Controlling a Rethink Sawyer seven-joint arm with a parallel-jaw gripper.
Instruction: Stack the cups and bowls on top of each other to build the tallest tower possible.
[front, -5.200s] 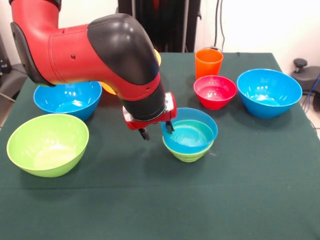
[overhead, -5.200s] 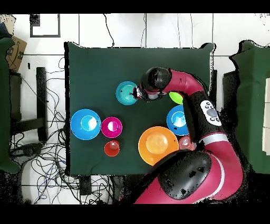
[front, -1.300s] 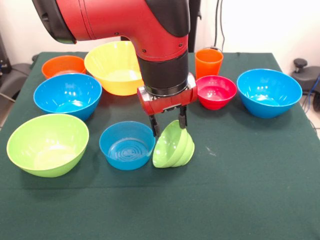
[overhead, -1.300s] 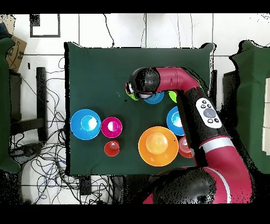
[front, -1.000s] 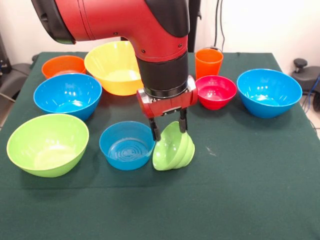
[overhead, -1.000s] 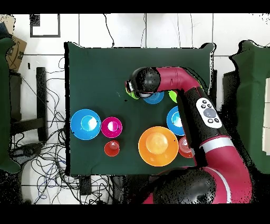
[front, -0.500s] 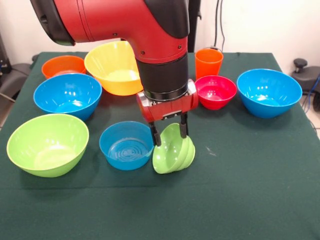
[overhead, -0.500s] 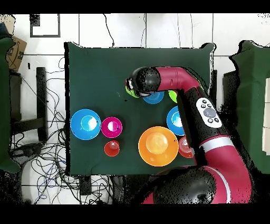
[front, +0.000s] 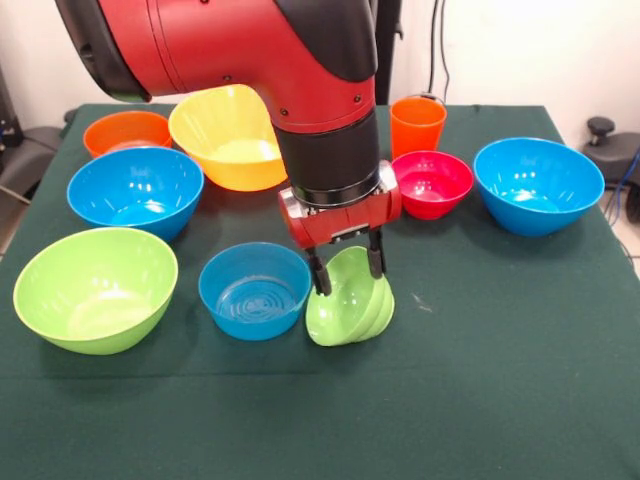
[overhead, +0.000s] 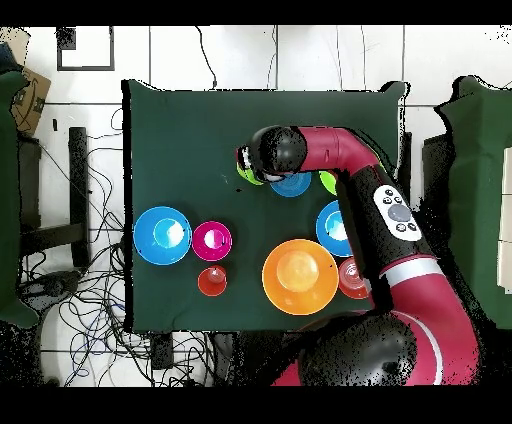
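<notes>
My gripper hangs low over the middle of the table, shut on the small green bowl. The bowl is tipped on its side with its mouth to the upper left, and its lower edge is at the cloth beside the small blue bowl. In the overhead view the arm's end covers most of the green bowl. The orange cup stands at the back. The yellow-green cup is out of view. No tower of nested bowls shows.
Loose bowls ring the gripper: lime green, blue, orange and yellow on the left, red-pink and blue on the right. The green-clothed table runs wide at the front.
The gripper has come forward a little and shifted slightly right, and the tipped green bowl has moved with it. The other bowls and the cup have not moved.
</notes>
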